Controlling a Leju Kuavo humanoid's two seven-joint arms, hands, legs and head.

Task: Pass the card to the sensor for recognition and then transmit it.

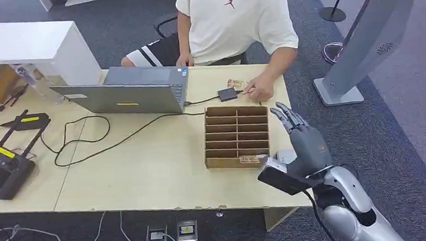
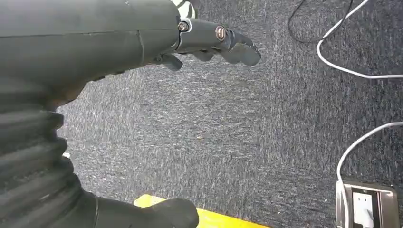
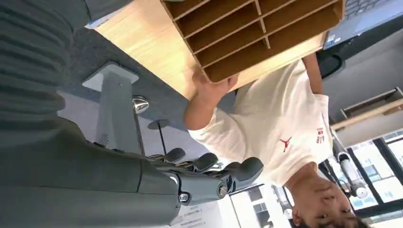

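I take the brown wooden slotted card box [image 1: 237,136] as my landmark. My right hand [image 1: 304,143] hangs just off the box's right side, over the table's right edge, fingers straight and spread, holding nothing. One printed tan card [image 1: 249,160] lies in the box's nearest slot, near that hand. Another card-like thing [image 1: 236,84] lies beyond the box's far edge, beside the small black sensor pad [image 1: 227,94], where a person's hand [image 1: 259,87] rests. I cannot tell which card the task wants.

My left hand [image 2: 209,45] hangs over dark carpet, fingers loosely bent, empty.

Risks as I judge them: the slot is narrow, so my fingers may catch the dividers and drag or tip the box; a thin card lying flat may slip a pinch. Reaching past the box to the sensor brings me close to the person's hand and the black cable [image 1: 201,101] running to the grey laptop [image 1: 128,92]; snagging it would shift the sensor.

Room: bare light wooden table [image 1: 147,169] left of the box; right of it the table ends almost at once.
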